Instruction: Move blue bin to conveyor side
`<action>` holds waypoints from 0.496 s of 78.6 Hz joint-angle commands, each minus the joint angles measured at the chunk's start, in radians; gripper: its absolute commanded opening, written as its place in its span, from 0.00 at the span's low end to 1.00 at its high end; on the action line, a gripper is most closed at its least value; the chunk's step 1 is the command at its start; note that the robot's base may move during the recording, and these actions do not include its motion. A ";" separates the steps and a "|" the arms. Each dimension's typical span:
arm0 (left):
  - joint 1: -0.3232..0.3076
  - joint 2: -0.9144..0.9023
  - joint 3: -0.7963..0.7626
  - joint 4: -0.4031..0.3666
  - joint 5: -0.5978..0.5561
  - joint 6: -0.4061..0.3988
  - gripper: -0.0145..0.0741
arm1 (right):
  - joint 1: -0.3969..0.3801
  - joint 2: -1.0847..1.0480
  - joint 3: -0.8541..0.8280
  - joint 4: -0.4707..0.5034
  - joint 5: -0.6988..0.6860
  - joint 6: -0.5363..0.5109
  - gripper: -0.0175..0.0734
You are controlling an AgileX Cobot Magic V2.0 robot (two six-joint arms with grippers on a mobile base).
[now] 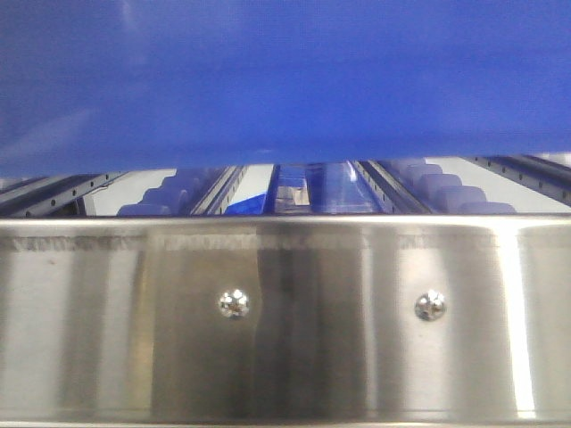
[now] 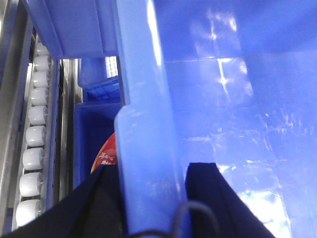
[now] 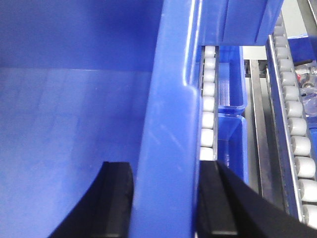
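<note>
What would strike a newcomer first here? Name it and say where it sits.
The blue bin dominates, filling the top of the front view above a shiny steel rail with two screws. In the wrist views its wall is pinched between the black left fingers and right fingers, with white rollers running alongside.

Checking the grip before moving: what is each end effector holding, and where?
Both hold the blue bin. The left end effector and the right end effector each clamp a side wall at its rim.
</note>
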State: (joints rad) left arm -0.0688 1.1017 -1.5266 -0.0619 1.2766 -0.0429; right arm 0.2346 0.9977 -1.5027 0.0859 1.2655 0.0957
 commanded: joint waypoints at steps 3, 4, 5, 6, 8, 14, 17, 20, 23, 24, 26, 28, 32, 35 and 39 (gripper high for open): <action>0.003 -0.023 -0.010 0.041 -0.080 0.017 0.15 | -0.002 -0.014 -0.012 -0.065 -0.090 -0.022 0.10; 0.003 -0.023 -0.010 0.041 -0.080 0.017 0.15 | -0.002 -0.014 -0.012 -0.065 -0.090 -0.022 0.10; 0.003 -0.023 -0.010 0.041 -0.080 0.017 0.15 | -0.002 -0.014 -0.012 -0.065 -0.090 -0.022 0.10; 0.003 -0.023 -0.010 0.041 -0.080 0.017 0.15 | -0.002 -0.014 -0.012 -0.065 -0.090 -0.022 0.10; 0.003 -0.023 -0.010 0.041 -0.080 0.017 0.15 | -0.002 -0.014 -0.012 -0.065 -0.090 -0.022 0.10; 0.003 -0.023 -0.010 0.041 -0.080 0.017 0.15 | -0.002 -0.014 -0.012 -0.065 -0.090 -0.022 0.10; 0.003 -0.023 -0.010 0.041 -0.080 0.017 0.15 | -0.002 -0.014 -0.012 -0.065 -0.090 -0.022 0.10; 0.003 -0.023 -0.010 0.041 -0.080 0.017 0.15 | -0.002 -0.014 -0.012 -0.065 -0.090 -0.022 0.10; 0.003 -0.023 -0.010 0.041 -0.080 0.017 0.15 | -0.002 -0.014 -0.012 -0.065 -0.090 -0.022 0.10; 0.003 -0.023 -0.010 0.041 -0.080 0.017 0.15 | -0.002 -0.014 -0.012 -0.065 -0.090 -0.022 0.10; 0.003 -0.023 -0.010 0.041 -0.080 0.017 0.15 | -0.002 -0.014 -0.012 -0.065 -0.090 -0.022 0.10; 0.003 -0.023 -0.010 0.041 -0.080 0.017 0.15 | -0.002 -0.014 -0.012 -0.065 -0.090 -0.022 0.10; 0.003 -0.023 -0.010 0.041 -0.080 0.017 0.15 | -0.002 -0.014 -0.012 -0.065 -0.090 -0.022 0.10; 0.003 -0.023 -0.010 0.041 -0.080 0.017 0.15 | -0.002 -0.014 -0.012 -0.065 -0.090 -0.022 0.10; 0.003 -0.023 -0.010 0.041 -0.080 0.017 0.15 | -0.002 -0.014 -0.012 -0.065 -0.090 -0.022 0.10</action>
State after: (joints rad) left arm -0.0688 1.1017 -1.5266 -0.0619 1.2749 -0.0429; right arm 0.2346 0.9977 -1.5027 0.0859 1.2655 0.0957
